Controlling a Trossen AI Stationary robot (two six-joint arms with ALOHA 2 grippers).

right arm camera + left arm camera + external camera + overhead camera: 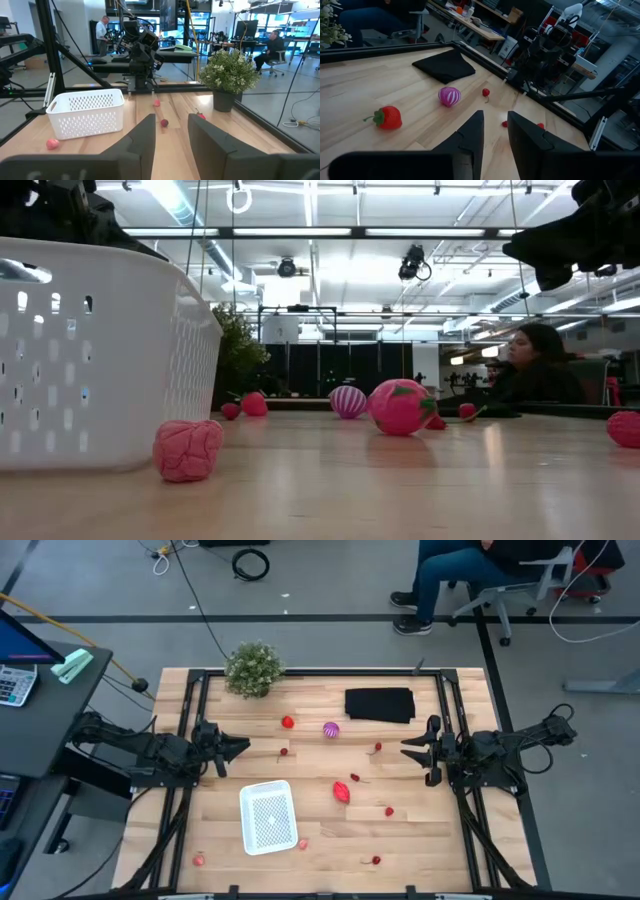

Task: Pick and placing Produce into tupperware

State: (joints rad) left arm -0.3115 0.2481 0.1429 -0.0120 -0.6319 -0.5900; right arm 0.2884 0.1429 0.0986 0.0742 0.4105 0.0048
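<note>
Bare wooden table (420, 830), unlabelled white tupperware (268, 817), both grippers' fingers (470, 137) apart, holding nothing.

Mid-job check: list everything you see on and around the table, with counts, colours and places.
Tupperware: one, white, front-left of table, empty.
Oblong fruit: one, red, centre.
Striped ball: one, purple-magenta, behind centre.
Strawberry: one, red, left of the ball.
Small pieces: seven, red or pink, scattered.
Plant: one, green, back-left corner.
Cloth: one, black, back right.
Person: one, seated beyond the table.
Left gripper: left side, jaws apart, empty.
Right gripper: right side, jaws apart, empty.
</note>
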